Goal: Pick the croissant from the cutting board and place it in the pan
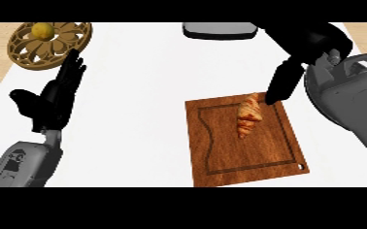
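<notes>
Now: by my reading, the reach before the grasp; the croissant (249, 116) is not yet lifted.
Croissant: lies on the cutting board (240, 155), in its upper right part, inside the routed groove.
Long axis: nearly up-and-down in the head view, the top end tipped a little to the right, the lower end narrowing toward the board's middle.
Right hand (285, 80): arches in from the right over the board's upper right corner; its fingers are fairly straight and point down at the croissant's top end, curled round nothing, so it is open and holding nothing. Whether the tips touch the pastry I cannot tell.
Key relation: the croissant lies just below and left of those fingertips, so they meet it end-on. A grasp probably calls for the hand to come over the middle, with thumb and fingers on the 2 long sides.
Left hand (54, 97): rests open at the view's left, fingers up, well apart from the board; of the 2 hands, the right is far nearer.
Pan (219, 30): grey, only partly in view at the top edge, beyond the board, up and slightly left of the croissant.
Trivet (68, 48): round, wooden, upper left, with a yellow fruit (43, 30) on it; well clear of the likely path.
</notes>
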### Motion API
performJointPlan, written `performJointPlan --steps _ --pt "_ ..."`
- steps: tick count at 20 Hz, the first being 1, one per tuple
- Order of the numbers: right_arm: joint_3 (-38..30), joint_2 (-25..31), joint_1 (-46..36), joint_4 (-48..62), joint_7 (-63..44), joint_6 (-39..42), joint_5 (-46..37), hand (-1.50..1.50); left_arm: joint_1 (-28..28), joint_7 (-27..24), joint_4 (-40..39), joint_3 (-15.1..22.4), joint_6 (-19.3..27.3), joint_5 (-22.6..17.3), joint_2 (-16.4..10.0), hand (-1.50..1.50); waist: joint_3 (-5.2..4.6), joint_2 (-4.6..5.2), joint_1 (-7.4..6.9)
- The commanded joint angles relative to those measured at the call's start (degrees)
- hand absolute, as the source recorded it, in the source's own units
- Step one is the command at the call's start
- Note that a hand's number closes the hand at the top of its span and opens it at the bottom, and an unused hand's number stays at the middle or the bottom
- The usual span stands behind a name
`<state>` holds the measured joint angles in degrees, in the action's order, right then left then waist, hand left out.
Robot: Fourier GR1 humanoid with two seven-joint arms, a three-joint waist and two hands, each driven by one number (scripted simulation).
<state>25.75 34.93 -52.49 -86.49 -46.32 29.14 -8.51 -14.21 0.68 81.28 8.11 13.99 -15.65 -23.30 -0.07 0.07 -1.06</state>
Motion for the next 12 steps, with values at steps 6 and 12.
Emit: performJointPlan --steps 6,12 --pt "-1.58 -12.84 -0.12 3.85 -3.19 2.44 -0.65 -1.50 -1.08 -1.32 -2.70 -2.36 -0.87 2.61 1.81 0.00 0.04 -0.02 0.84" --pt "0.35 -14.82 2.04 4.64 -8.21 4.52 -4.55 -1.50 1.51 -1.20 -1.08 -1.80 -0.77 3.78 3.73 0.00 0.04 -0.12 0.89"
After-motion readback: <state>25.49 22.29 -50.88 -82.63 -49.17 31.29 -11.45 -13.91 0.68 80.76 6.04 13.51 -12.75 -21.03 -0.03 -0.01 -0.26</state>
